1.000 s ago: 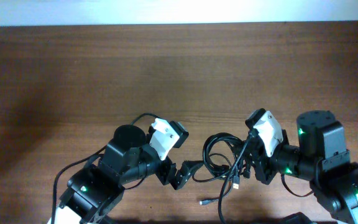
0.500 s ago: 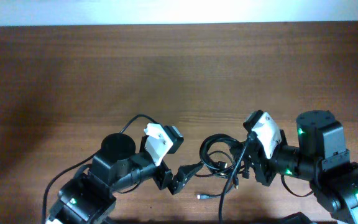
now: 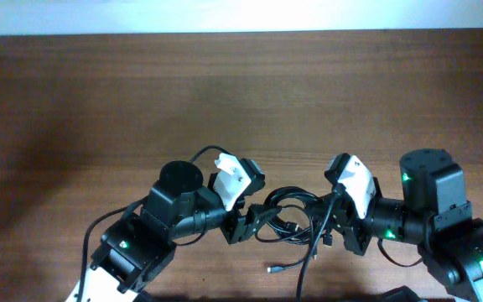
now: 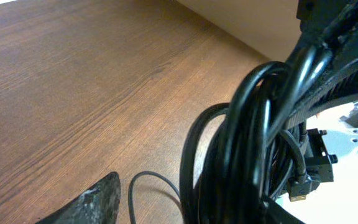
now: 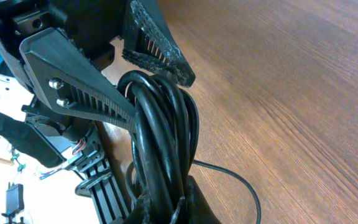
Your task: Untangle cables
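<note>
two grippers, one tangled bundle of thin black cables (image 3: 296, 220), strand count unclear, lower centre: clamped tight in right gripper (image 3: 329, 228), standing between half-spread fingers of left gripper (image 3: 261, 220).

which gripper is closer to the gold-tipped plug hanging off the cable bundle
right. the right gripper clamps the cable bundle right next to the gold-tipped plug; the left gripper straddles the bundle's far side.

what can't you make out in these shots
number of cables: overhead, strands overlap in one dark knot, too thin to count
whether the left gripper pinches them: right wrist view, the bundle covers its pads
right gripper fingertips: right wrist view, cut off by the bottom edge
loose plug type: overhead, too small
</note>
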Motion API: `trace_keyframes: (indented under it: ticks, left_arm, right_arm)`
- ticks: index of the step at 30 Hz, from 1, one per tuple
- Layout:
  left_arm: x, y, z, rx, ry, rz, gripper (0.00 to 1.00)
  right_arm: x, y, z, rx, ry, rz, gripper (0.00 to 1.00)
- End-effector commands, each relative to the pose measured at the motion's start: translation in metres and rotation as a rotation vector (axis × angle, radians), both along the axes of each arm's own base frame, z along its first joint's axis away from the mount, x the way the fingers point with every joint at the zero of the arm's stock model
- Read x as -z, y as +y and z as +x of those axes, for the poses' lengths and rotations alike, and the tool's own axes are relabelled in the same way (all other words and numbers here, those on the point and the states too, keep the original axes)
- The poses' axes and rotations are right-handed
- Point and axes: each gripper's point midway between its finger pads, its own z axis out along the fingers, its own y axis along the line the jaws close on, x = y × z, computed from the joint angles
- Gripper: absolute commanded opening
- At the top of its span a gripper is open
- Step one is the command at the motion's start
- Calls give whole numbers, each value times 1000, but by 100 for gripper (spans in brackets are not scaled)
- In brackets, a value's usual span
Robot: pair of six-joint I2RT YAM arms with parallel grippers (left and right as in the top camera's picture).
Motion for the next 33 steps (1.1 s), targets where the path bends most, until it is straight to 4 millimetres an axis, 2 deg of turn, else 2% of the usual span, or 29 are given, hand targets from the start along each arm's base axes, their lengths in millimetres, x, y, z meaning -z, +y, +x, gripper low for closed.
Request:
trace_keyframes:
  ticks: [1, 2, 7, 8, 10, 13, 17, 19, 23, 26, 27, 28, 29, 32, 33]
  left_arm:
    - [-12, -6, -12, 72, -4, -41, 65]
    - [-15, -9, -19, 113, 6, -60, 71]
    - [-15, -8, -23, 124, 13, -63, 71]
    - [-15, -6, -26, 123, 18, -58, 65]
    - [-16, -5, -25, 115, 13, -57, 33]
    - [-14, -3, -21, 91, 6, -47, 29]
    - [-15, -3, -20, 90, 3, -48, 12]
    - [-13, -1, -14, 52, -6, -33, 1]
    - [-10, 7, 3, -78, 23, -23, 0]
    - [-8, 19, 22, -247, 90, -38, 0]
    - [-7, 24, 30, -317, 110, -44, 0]
    - [-7, 24, 29, -316, 109, -46, 0]
    - [-7, 24, 29, -316, 109, -46, 0]
    - [-7, 21, 25, -271, 89, -33, 0]
    - [-7, 17, 17, -207, 72, -23, 0]
  right_arm:
    - [-4, 2, -2, -20, -13, 12, 4]
    - [-4, 2, -2, -20, -14, 11, 4]
    - [1, -3, 0, 10, -8, -23, 4]
    - [3, -5, 2, 22, -9, -37, 4]
    - [3, -5, 2, 21, -9, -35, 4]
    - [0, -1, -2, -3, -1, -11, 4]
    - [-4, 4, -9, -42, 13, 26, 4]
    - [-4, 4, -9, -42, 15, 25, 4]
    - [-1, 3, -11, -41, 30, 19, 4]
    - [0, 2, -12, -38, 38, 14, 30]
    - [0, 2, -12, -38, 38, 14, 44]
    - [0, 2, -12, -38, 38, 14, 53]
    - [0, 2, -12, -38, 38, 14, 68]
    - [0, 2, -11, -37, 36, 13, 98]
    - [2, 1, -9, -27, 32, 3, 100]
